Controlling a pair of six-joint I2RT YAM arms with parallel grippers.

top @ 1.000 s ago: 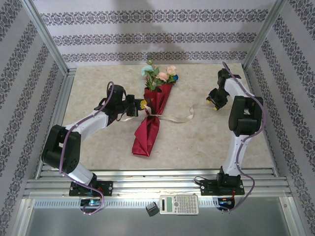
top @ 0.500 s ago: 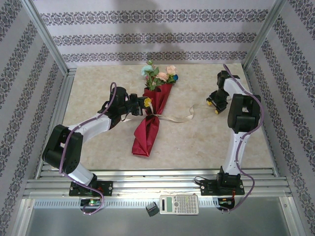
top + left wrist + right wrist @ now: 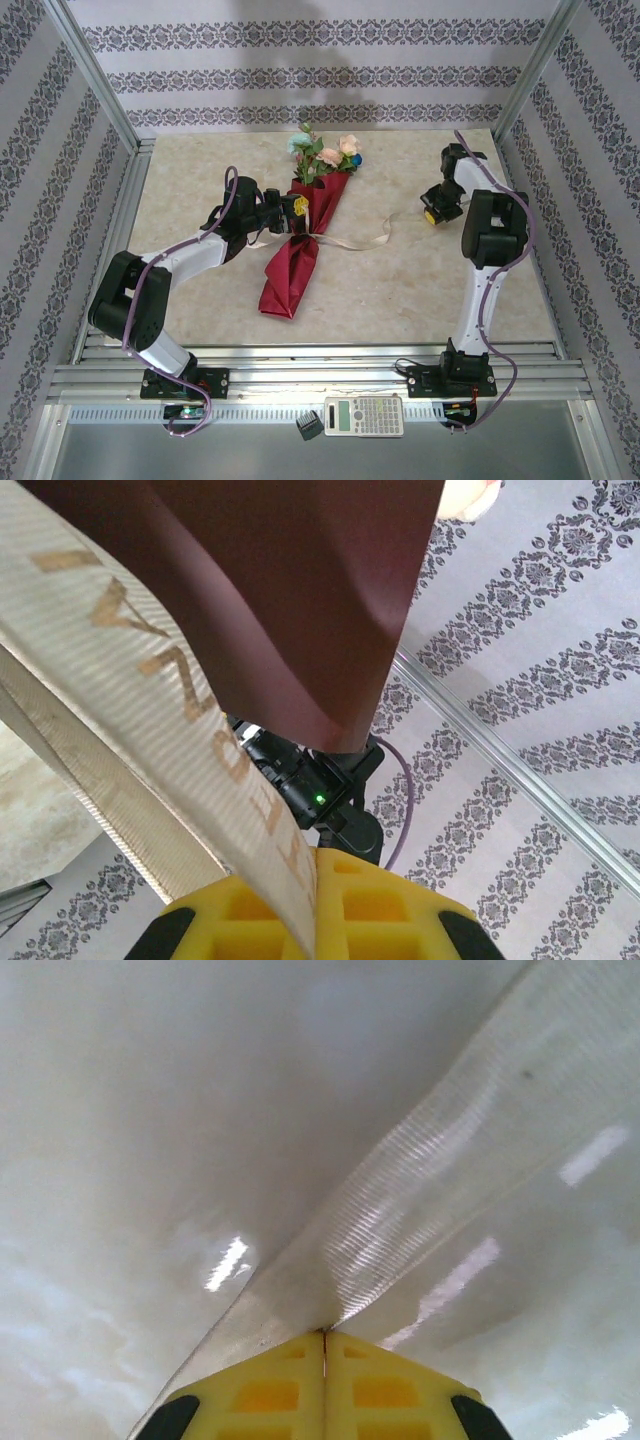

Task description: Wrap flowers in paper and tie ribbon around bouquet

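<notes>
Bouquet (image 3: 320, 205) lying on the table (image 3: 200, 160), paper (image 3: 285, 285) cone holding flowers (image 3: 325, 152), blooms toward the far wall (image 3: 320, 75), tip toward the near edge (angled slightly left), ribbon (image 3: 350, 243) round its waist, left gripper (image 3: 293, 208) and right gripper (image 3: 325, 1335) each clamped on ribbon.

Both arms reach forward with bent elbows, the left end effector (image 3: 291, 210) and the right end effector (image 3: 430, 214) each clamped shut, well apart.

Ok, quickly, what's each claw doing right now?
Left claw: closed on the thin beige gauzy ribbon.
Right claw: closed on that ribbon too.
</notes>
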